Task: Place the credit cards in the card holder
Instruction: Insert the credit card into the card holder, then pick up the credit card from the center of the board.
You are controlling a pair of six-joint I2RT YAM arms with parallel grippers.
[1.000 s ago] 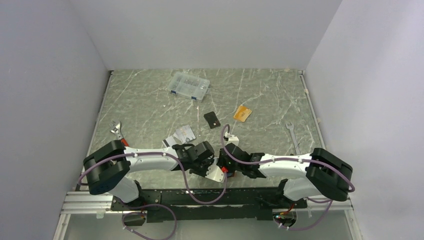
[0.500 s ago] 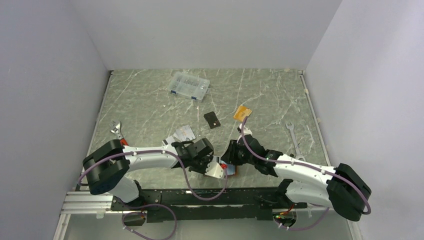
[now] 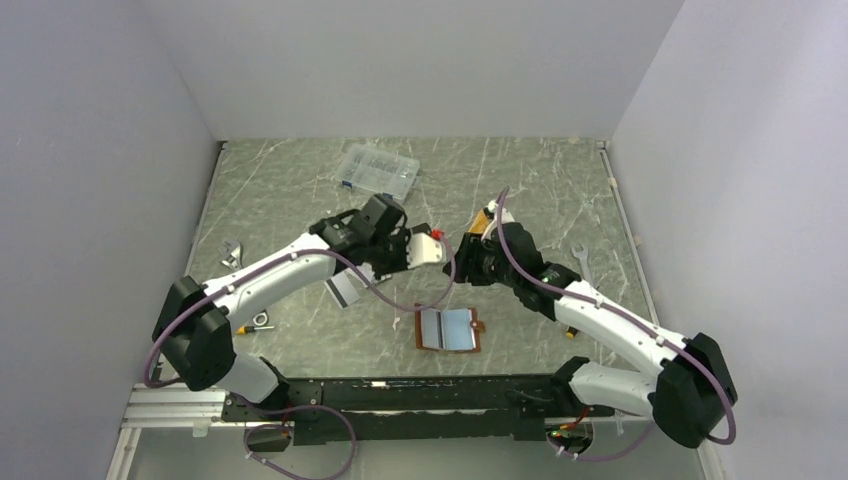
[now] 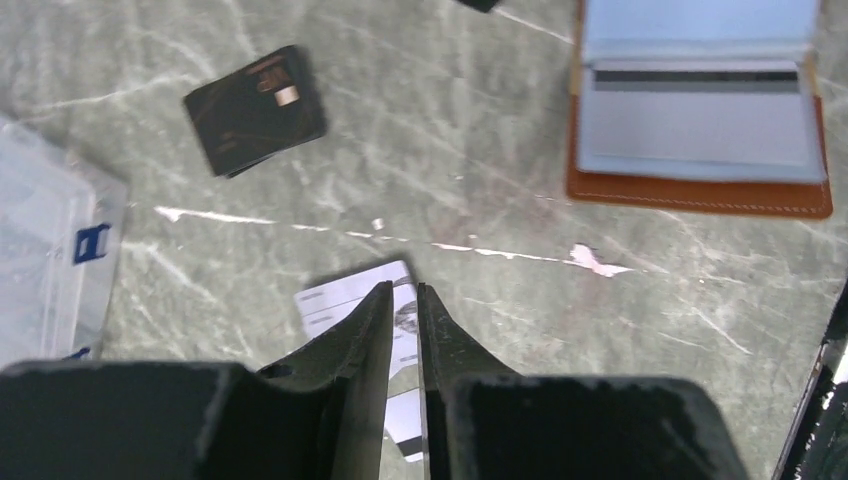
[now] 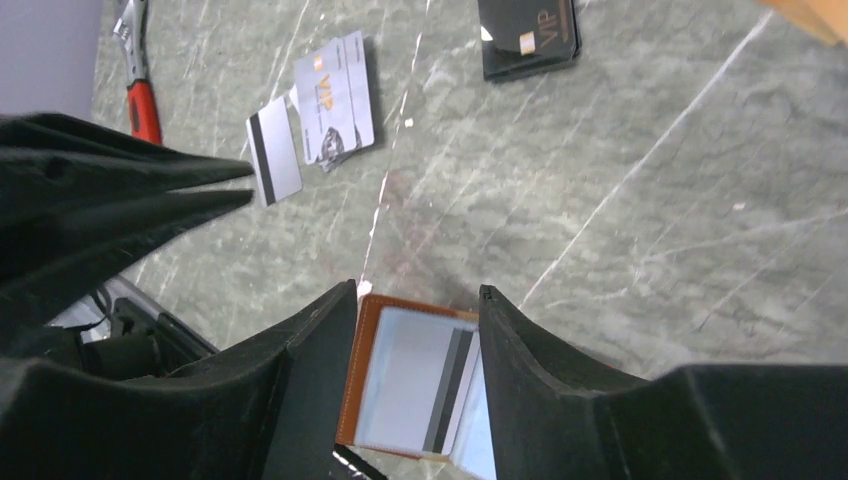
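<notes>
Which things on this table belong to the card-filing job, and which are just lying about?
Job:
- card holder, lying open
- silver cards
- orange card

Lying about:
- clear compartment box
- black VIP-marked rectangle
- red-handled wrench
- spanner

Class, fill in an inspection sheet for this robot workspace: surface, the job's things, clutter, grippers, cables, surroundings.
Surface: green marbled tabletop with pale streaks.
Job's things: card holder lies open, with a striped card in one sleeve; silver cards and an orange card lie loose on the table.
Clutter: clear compartment box, black VIP card, adjustable wrench, spanner.
Grippers: left gripper barely open, empty; right gripper open, empty.
Cables: purple cables loop along both arms.
Surroundings: plain pale walls on three sides.
</notes>
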